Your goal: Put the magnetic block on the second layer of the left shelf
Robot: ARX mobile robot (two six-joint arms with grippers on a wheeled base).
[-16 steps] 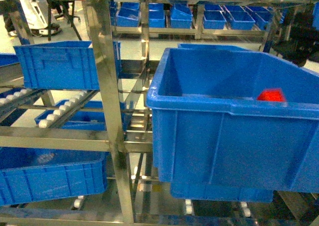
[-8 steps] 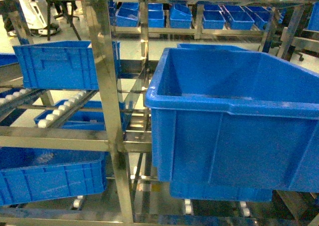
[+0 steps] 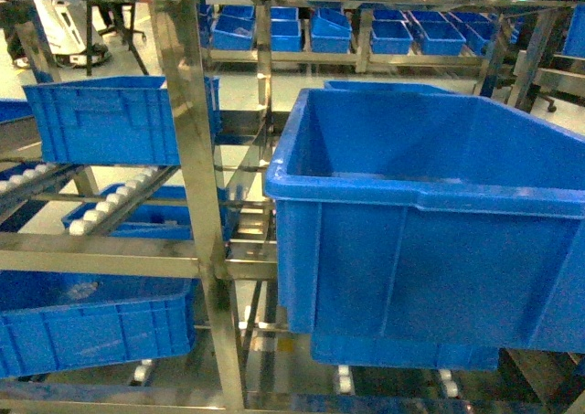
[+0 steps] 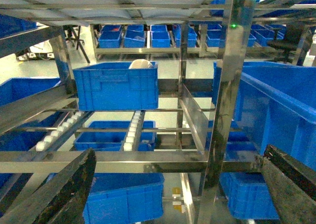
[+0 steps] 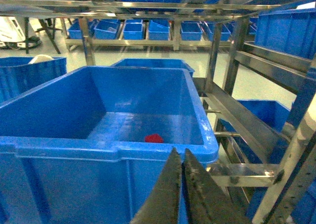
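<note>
So the magnetic block (image 5: 154, 138) just sits on the floor of the big blue bin (image 5: 163, 150). Right gripper (image 5: 181, 177) is pinched closed and empty outside the bin's front wall; left gripper (image 4: 173, 184) is spread wide, facing the shelf.

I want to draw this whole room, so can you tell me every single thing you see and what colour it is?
magnetic block: one, red, on the floor of the big bin, seen only from the right wrist
big bin: one, blue, front right on the shelf
bin with a white thing inside: one, blue, on the left shelf
lower bins: several, blue, under the left shelf
far bins: many, blue, in a row at the back
shelf frame: silver metal posts and rails
rollers: white, along the left shelf rails
left pincer: black, open, empty
right pincer: black, shut, empty, before the big bin
</note>
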